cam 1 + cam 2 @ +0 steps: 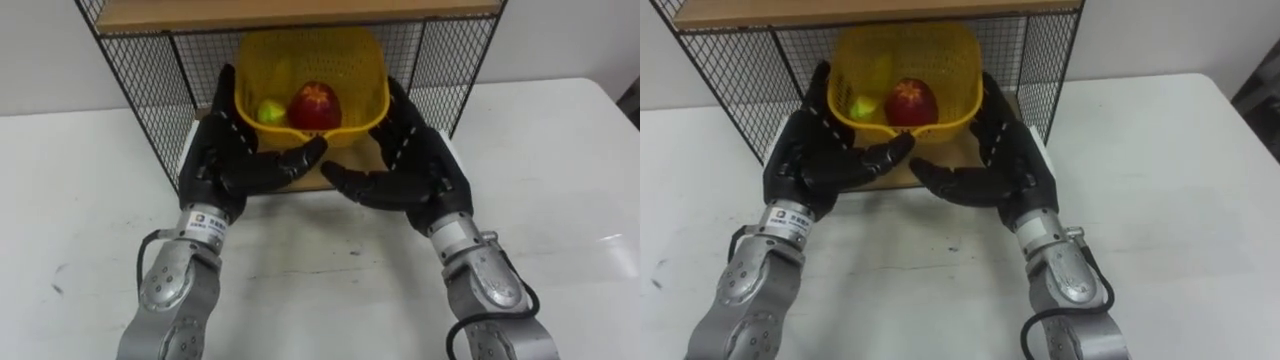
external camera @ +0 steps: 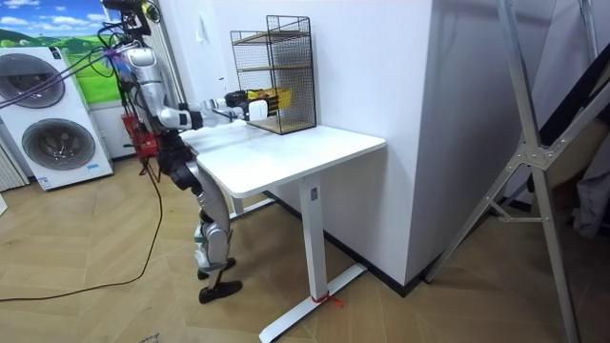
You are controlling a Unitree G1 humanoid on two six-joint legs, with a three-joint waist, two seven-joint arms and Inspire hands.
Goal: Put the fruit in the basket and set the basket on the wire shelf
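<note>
The yellow basket (image 1: 305, 50), holding a red apple (image 1: 315, 105) and a green fruit (image 1: 270, 111), is held in the air above the wooden bottom level of the wire shelf (image 1: 140, 70) on the white desk (image 1: 560, 180), flanked by the left hand (image 1: 225, 160) and right hand (image 1: 415, 165), whose fingers lie spread and nearly straight against its sides, thumbs pointing inward below its front rim.
</note>
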